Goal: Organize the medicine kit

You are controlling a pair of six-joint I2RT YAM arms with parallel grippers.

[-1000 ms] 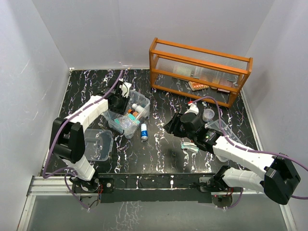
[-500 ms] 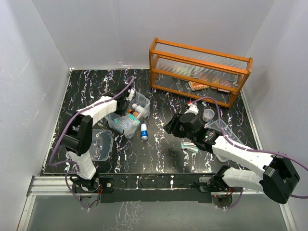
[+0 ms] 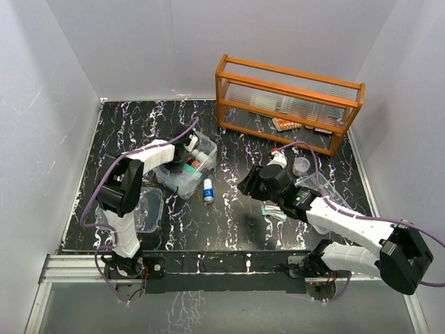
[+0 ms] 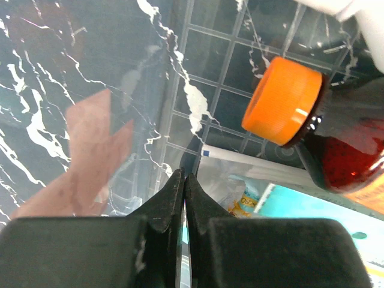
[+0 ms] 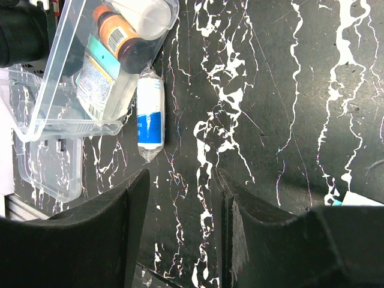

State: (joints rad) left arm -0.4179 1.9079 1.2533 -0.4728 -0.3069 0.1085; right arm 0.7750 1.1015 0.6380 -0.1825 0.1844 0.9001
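The medicine kit (image 3: 169,182) sits open, left of centre. The left gripper (image 4: 183,177), jaws pressed together down inside it, seems to steady it; the right gripper (image 5: 180,180), spread and empty, should next fetch the blue-white tube (image 5: 150,114) just beside it

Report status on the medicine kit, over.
Left gripper shut, down inside medicine kit. Right gripper open, empty. Lid off, bottle inside. Blue-white tube loose beside it.

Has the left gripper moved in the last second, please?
Yes: the left gripper moved down, inside the medicine kit.
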